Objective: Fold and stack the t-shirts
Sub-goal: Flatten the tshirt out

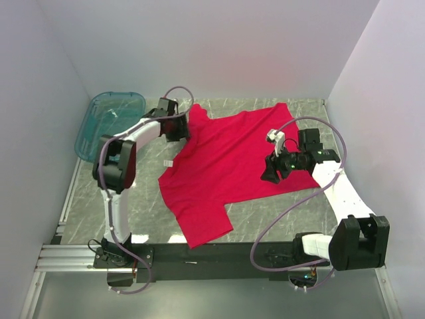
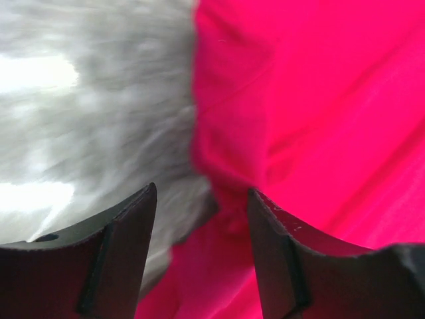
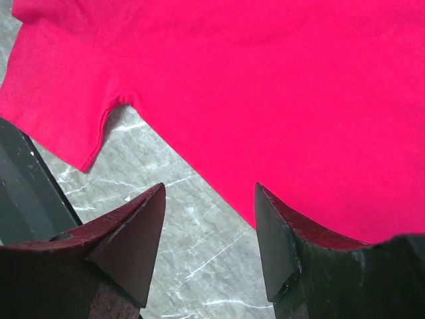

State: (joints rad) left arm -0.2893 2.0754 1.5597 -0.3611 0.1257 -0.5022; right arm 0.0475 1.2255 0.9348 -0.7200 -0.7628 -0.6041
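Centrally, one bright red short-sleeved cloth t-shirt (image 1: 226,163) lies spread and lightly wrinkled on the grey marble-patterned table (image 1: 149,206). One see-through teal plastic tub (image 1: 99,129), rectangular with rounded corners, sits at the upper left. Of the two grippers, the left gripper (image 2: 202,199) stands open at the shirt's upper-left sleeve. The right gripper (image 3: 209,199) hangs open over its right edge, holding nothing.

t-shirt (image 1: 226,166) on table (image 1: 149,206), tub (image 1: 109,123) apparently apart, left
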